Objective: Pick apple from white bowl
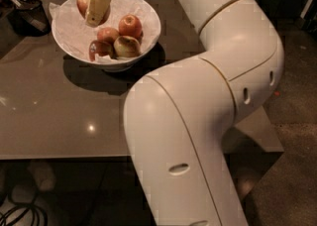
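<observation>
Four smaller apples lie in the white bowl (pixel 143 51): one mostly red (pixel 130 26), the other three clustered toward the near side. The apple (pixel 82 2), the largest one, yellow-green with a red-orange blush, is at the back-left of the bowl and appears raised above the paper lining rather than resting among the rest.

Gripper (pixel 94 9): at the top of the view, directly over the back-left of the bowl. The jaws appear closed on the apple, with one pale finger pad (pixel 99 6) lying across its near face. The opposite finger is hidden behind the fruit.

Handling assessment: the apple is judged firm and moderately heavy for its size, with smooth, waxy skin likely to slip under a light grip. The skin bruises if squeezed hard. The best hold is across the widest part, pads on opposite flanks. The present hold looks close to that, though contact on the far side cannot be confirmed.

Surface: a glossy grey-brown table top (pixel 59 116) showing light reflections. The bowl stands toward its far edge, lined with crinkled white paper. A dark container (pixel 29 14) sits just left of the bowl.

Room: dim. The robot's white arm (pixel 213 96) fills the right foreground. Dark speckled floor (pixel 297 145) to the right; cables (pixel 15 210) under the table at lower left.
</observation>
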Action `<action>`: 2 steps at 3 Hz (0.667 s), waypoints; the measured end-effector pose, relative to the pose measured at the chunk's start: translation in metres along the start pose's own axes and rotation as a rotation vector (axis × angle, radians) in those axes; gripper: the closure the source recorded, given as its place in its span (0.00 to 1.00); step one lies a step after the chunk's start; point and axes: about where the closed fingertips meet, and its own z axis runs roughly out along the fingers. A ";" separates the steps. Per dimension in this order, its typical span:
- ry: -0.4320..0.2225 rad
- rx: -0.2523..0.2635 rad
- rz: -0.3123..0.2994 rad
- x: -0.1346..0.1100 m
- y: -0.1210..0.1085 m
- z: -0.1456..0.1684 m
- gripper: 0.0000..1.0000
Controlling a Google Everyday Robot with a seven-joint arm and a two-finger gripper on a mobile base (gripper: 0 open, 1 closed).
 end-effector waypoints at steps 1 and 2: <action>-0.016 0.008 0.019 -0.014 0.039 -0.016 1.00; -0.007 -0.010 0.022 -0.011 0.046 -0.010 1.00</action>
